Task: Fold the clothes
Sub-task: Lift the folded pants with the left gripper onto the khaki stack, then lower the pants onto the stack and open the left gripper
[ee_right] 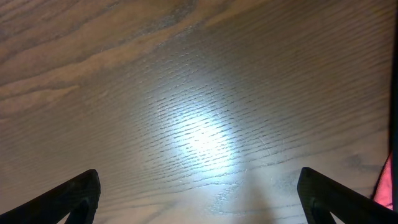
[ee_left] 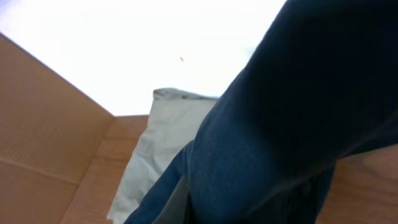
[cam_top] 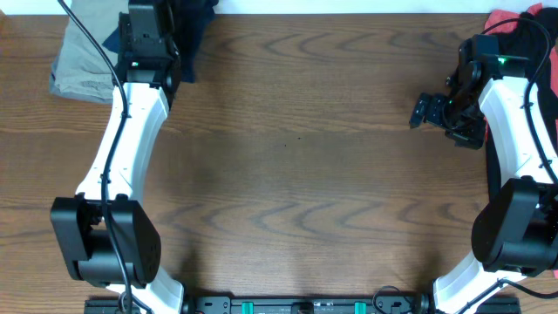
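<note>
Both left fingers (cam_top: 150,26) pinch the clothes (ee_left: 280,124), bunched just right of the trousers (cam_top: 83,61). Right fingers (cam_top: 425,111) gape apart, empty, far right of the trousers. Left is nearer.

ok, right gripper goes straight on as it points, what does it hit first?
Probably the bare table: the right gripper, open, sees only wood ahead in its wrist view. Tilt is hard to judge.
</note>
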Robot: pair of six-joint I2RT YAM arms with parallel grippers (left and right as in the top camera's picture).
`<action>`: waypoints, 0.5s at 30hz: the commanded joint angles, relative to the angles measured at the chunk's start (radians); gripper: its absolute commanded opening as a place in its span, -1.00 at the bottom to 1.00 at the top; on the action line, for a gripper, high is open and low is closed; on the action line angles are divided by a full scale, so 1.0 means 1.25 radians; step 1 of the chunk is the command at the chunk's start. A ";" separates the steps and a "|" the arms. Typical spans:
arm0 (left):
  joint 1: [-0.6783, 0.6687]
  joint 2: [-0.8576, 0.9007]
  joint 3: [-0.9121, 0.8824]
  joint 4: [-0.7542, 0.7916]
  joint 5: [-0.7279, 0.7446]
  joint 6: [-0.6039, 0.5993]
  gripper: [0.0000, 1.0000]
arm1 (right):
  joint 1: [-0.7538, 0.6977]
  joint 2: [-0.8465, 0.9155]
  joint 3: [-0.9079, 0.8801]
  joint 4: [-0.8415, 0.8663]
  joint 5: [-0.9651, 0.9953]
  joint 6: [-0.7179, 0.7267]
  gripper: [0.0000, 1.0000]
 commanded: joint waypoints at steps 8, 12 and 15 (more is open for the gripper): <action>-0.012 -0.028 0.024 0.012 -0.016 -0.098 -0.88 | -0.007 -0.005 0.005 -0.002 0.004 -0.012 0.98; -0.007 -0.026 0.024 0.016 -0.016 -0.098 -0.88 | -0.007 -0.005 0.005 -0.002 0.004 -0.012 0.98; 0.005 -0.018 0.024 0.021 -0.016 -0.099 -0.89 | -0.007 -0.005 0.005 -0.002 0.004 -0.012 0.98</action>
